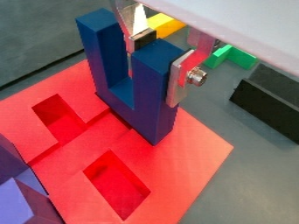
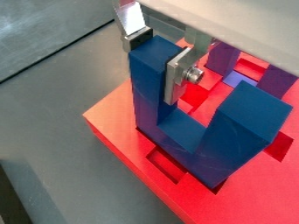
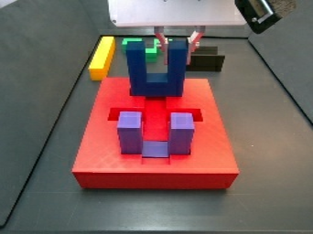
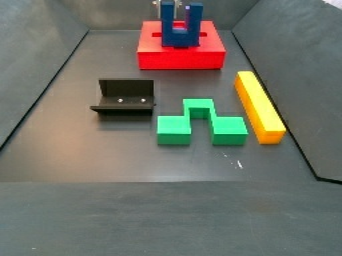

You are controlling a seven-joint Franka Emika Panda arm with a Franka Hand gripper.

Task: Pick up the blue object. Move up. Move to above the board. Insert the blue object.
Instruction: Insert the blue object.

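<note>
My gripper (image 3: 162, 43) — silver fingers, dark pads. Blue object (image 3: 156, 69) dk blue, board (image 3: 156, 155) red, block (image 3: 156, 133) purple — bar (image 4: 259, 104) yellow.

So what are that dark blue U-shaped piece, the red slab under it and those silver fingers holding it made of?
The blue object looks like matte plastic: flat colour, no shine. The board also seems plastic, with a finely ribbed top, perhaps 3D-printed. The gripper, above the board, is closed on one prong; its fingers look like bare brushed metal with a screw showing.
</note>
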